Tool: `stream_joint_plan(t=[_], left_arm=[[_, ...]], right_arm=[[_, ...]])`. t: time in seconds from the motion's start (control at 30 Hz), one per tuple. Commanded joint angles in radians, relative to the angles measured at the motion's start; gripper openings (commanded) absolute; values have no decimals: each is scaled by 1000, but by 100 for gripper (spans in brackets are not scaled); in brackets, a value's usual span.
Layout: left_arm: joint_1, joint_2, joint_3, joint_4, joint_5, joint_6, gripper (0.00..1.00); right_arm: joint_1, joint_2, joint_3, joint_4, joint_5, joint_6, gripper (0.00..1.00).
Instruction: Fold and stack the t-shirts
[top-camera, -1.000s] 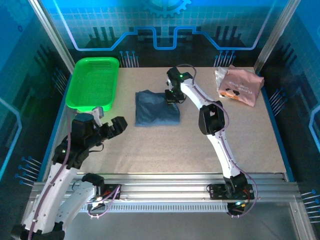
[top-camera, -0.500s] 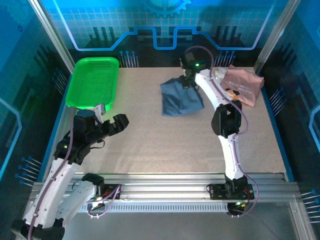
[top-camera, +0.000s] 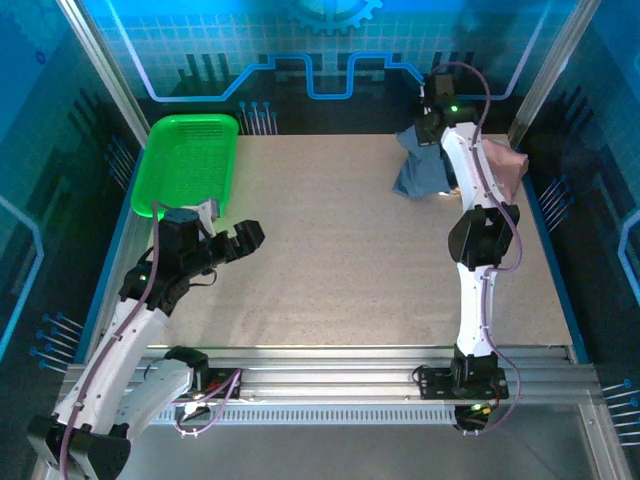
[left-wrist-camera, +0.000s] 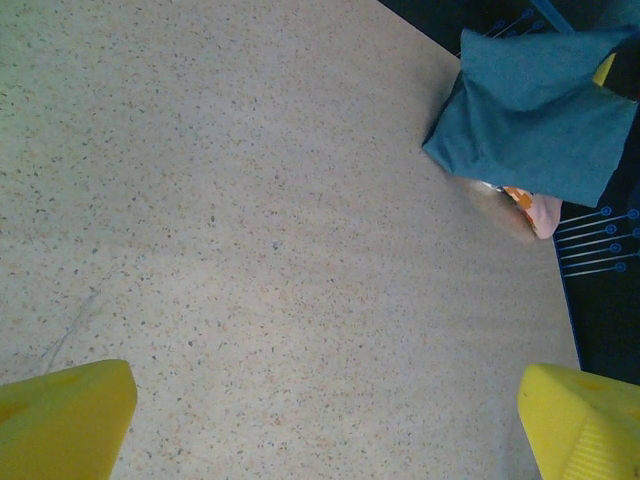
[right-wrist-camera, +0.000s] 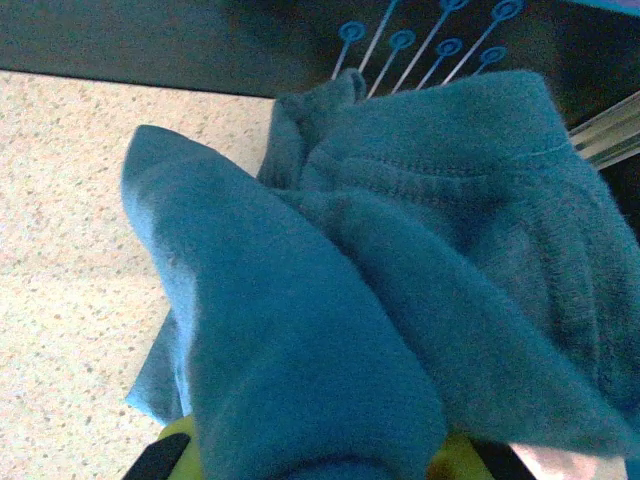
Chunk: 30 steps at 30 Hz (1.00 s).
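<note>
We start with the speckled beige tabletop (top-camera: 330, 270), bare across its middle and near edge. At its far left corner sits the green mesh basket (top-camera: 187, 165), with nothing in it.

Toward the far right corner we see the slate-blue t-shirt (top-camera: 420, 172), bunched and hanging in loose folds from the right gripper (top-camera: 428, 132), whose yellow fingers (right-wrist-camera: 178, 442) are pinched on the cloth from above. The right wrist view shows the gathered blue fabric (right-wrist-camera: 330, 300) close up.

Under and behind it, by the right edge, lies the pink printed bag (top-camera: 508, 165), partly covered by the blue t-shirt. We cannot tell whether the two touch.

The left gripper (top-camera: 240, 240) hovers over the left side of the tabletop, near the basket's near edge, its yellow fingertips (left-wrist-camera: 65, 415) spread wide with nothing between them.
</note>
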Motion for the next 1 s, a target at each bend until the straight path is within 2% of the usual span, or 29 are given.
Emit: stream_joint_plan(t=[0.0,0.97], left_arm=[[-1,2,-16,11,13,35,99],[-1,1,-43,-78,-48,74,99]], right_arm=[[-39,-25,61,29,-39,-6,0],[-318,-30,40,54,-283,99,0]])
